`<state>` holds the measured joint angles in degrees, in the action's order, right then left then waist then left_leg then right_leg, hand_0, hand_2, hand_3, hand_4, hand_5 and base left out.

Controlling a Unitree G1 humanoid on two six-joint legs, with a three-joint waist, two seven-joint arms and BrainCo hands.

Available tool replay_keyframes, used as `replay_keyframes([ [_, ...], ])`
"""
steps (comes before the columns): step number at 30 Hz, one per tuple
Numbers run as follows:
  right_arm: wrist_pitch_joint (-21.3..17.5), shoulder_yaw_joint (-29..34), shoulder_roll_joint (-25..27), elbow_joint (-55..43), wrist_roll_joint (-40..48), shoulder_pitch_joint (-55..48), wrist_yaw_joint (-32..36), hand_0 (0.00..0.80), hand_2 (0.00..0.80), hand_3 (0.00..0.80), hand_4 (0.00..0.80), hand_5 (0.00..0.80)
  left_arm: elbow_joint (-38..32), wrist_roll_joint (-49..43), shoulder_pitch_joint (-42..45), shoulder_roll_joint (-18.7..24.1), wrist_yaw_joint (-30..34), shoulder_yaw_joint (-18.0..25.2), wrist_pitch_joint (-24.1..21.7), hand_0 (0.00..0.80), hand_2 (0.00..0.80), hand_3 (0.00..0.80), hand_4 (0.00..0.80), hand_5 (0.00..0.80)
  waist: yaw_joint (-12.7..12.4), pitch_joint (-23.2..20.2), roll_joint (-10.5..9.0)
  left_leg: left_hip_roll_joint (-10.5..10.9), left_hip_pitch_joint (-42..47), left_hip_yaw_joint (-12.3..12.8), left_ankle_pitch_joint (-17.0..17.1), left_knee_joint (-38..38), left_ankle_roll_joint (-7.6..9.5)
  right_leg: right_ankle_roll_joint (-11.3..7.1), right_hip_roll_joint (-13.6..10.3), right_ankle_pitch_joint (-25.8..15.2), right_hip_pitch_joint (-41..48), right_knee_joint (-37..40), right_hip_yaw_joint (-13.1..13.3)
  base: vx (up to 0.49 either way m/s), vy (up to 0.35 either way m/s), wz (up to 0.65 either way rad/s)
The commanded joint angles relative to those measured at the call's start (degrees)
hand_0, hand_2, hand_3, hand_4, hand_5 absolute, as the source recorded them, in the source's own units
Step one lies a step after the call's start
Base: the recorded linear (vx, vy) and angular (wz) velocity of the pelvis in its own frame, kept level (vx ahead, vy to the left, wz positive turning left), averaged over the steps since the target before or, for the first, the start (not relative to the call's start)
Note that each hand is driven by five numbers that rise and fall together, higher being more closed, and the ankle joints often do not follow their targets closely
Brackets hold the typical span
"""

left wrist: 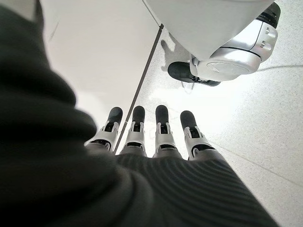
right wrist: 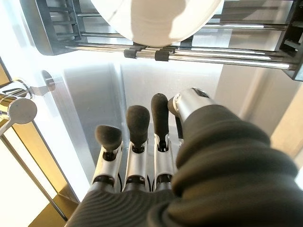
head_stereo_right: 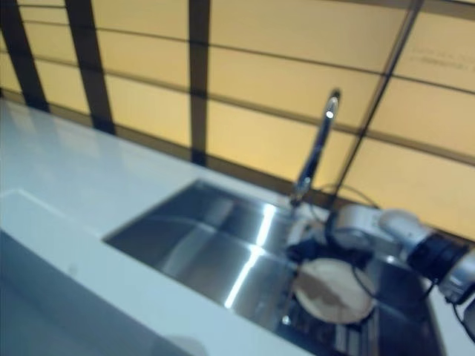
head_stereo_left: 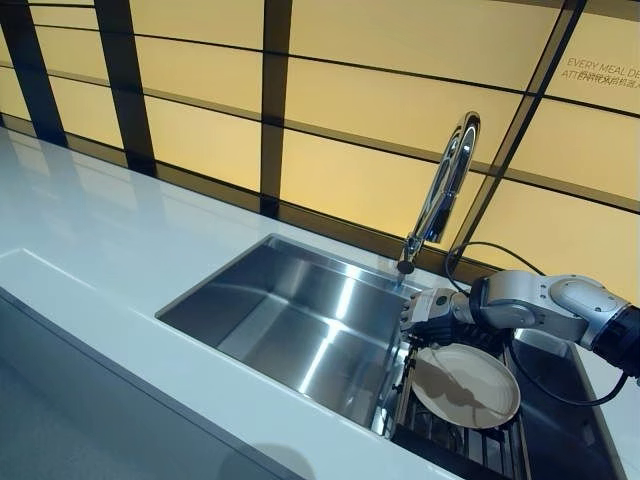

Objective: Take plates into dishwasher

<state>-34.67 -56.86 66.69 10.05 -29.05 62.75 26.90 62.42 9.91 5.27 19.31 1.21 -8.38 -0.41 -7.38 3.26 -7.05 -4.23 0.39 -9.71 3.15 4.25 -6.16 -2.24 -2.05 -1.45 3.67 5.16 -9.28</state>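
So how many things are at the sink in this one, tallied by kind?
Plates: 1, the plate lying on the rack
Racks: 1, the dish rack
Faucets: 1, the faucet
Sinks: 1, the sink
Robot hands: 2, right hand beside the plate, left hand down over the floor
Total: 6

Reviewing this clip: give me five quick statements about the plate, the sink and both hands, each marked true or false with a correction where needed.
1. The plate lies on a dish rack beside the sink basin. True.
2. The right hand grips the plate. False: it hovers open near the plate's edge, holding nothing.
3. The faucet stands behind the sink. True.
4. The left hand holds a plate. False: its fingers are straight, over the floor.
5. The sink basin is full of dishes. False: it is empty.
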Motion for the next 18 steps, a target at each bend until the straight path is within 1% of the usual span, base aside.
replay_keyframes([
  [1,0.66,-0.83,2.73,1.64,2.84,3.19,-1.66,0.662,0.662,0.662,0.662,0.662,2.18,0.32,-3.24,2.67,0.23,-1.23,-1.42,0.0,0.0,0.0,0.0,0.0,-1.53,-0.54,-2.14,-0.43,-0.31,3.25,0.48,0.75,1.75,0.17,0.19,0.37,0.19,-0.33,-0.43,0.0,0.0,0.0],
  [2,0.55,-0.66,2.65,1.85,2.74,3.06,-1.9,0.43,0.43,0.43,0.43,0.43,2.12,0.4,-3.24,2.67,0.2,-1.3,-1.42,0.0,0.0,0.0,0.0,0.0,-1.5,-0.57,-2.1,-0.41,-0.37,3.28,0.5,0.75,1.77,0.17,0.19,0.35,0.15,-0.3,-0.37,0.0,0.0,0.0],
  [3,1.49,-0.39,2.59,1.95,3.19,2.81,-1.81,0.0,0.0,0.0,0.0,0.0,1.78,0.42,-3.12,2.67,0.16,-1.44,-1.37,0.0,0.0,0.0,0.0,0.0,-1.5,-0.57,-2.0,-0.4,-0.42,3.3,0.5,0.75,1.79,0.14,0.17,0.32,0.07,-0.29,-0.36,0.0,0.0,0.0],
  [6,2.37,0.26,2.51,1.95,3.54,2.21,-1.86,0.0,0.0,0.0,0.0,0.0,1.55,0.66,-3.19,2.67,0.13,-1.54,-1.26,0.0,0.0,0.0,0.0,0.0,-1.41,-0.53,-1.85,-0.42,-0.46,3.36,0.55,0.75,1.79,0.14,0.14,0.25,0.01,-0.3,-0.34,0.0,0.0,0.0],
  [7,4.14,1.42,2.44,2.07,4.33,1.25,-1.37,0.0,0.0,0.0,0.0,0.0,1.49,0.93,-3.21,2.62,0.15,-1.63,-1.38,0.0,0.0,0.0,0.0,0.0,-1.22,-0.49,-1.66,-0.37,-0.5,3.41,0.58,0.75,1.84,0.13,0.11,0.2,-0.09,-0.34,-0.2,0.0,0.0,0.0],
  [8,7.45,3.43,2.27,2.03,6.42,-0.64,-0.12,0.0,0.0,0.0,0.0,0.0,1.62,1.04,-3.35,2.47,0.19,-1.45,-1.45,0.0,0.0,0.0,0.0,0.0,-0.9,-0.5,-1.43,-0.34,-0.43,3.53,0.52,0.75,1.86,0.11,0.09,0.21,-0.14,-0.41,-0.11,0.0,0.0,0.0],
  [9,9.72,5.25,2.07,1.97,7.08,-2.43,0.89,0.0,0.0,0.0,0.0,0.0,1.7,1.05,-3.35,2.3,0.2,-1.28,-1.49,0.0,0.0,0.0,0.0,0.0,-0.68,-0.47,-1.23,-0.34,-0.39,3.64,0.51,0.75,1.86,0.1,0.04,0.18,-0.12,-0.44,-0.02,0.0,0.0,0.0],
  [11,12.65,9.33,1.37,2.13,6.76,-6.58,2.48,0.0,0.0,0.0,0.0,0.0,1.8,1.35,-3.34,2.08,0.09,-1.18,-1.39,0.0,0.0,0.0,0.0,0.0,-0.16,-0.38,-0.94,-0.31,-0.26,3.88,0.39,0.75,1.92,0.06,-0.04,0.15,-0.13,-0.47,0.25,0.0,0.0,0.0],
  [14,14.55,14.91,0.36,2.5,5.3,-12.64,3.67,0.0,0.0,0.0,0.0,0.0,2.4,1.74,-3.39,1.72,0.09,-0.81,-1.65,0.0,0.0,0.0,0.0,0.0,0.68,-0.24,-0.46,-0.33,-0.14,4.38,0.3,0.75,2.01,0.04,-0.14,0.03,-0.25,-0.5,0.67,0.0,0.0,0.0],
  [16,15.95,17.25,-0.51,2.47,4.62,-15.46,4.25,0.0,0.0,0.0,0.0,0.0,2.86,2.03,-3.64,1.45,-0.03,-0.71,-1.77,0.0,0.0,0.0,0.0,0.0,1.1,-0.04,-0.24,-0.33,0.17,4.76,0.22,0.75,2.11,0.08,-0.16,-0.02,-0.19,-0.57,0.97,0.0,0.0,0.0],
  [18,15.81,18.92,-1.18,2.96,3.74,-17.35,4.77,0.0,0.0,0.0,0.0,0.0,3.46,2.07,-3.94,1.17,-0.08,-0.41,-2.04,0.0,0.0,0.0,0.0,0.0,1.53,0.1,-0.05,-0.39,0.34,5.19,0.11,0.75,2.12,0.09,-0.2,-0.06,-0.19,-0.56,1.28,0.0,0.0,0.0],
])
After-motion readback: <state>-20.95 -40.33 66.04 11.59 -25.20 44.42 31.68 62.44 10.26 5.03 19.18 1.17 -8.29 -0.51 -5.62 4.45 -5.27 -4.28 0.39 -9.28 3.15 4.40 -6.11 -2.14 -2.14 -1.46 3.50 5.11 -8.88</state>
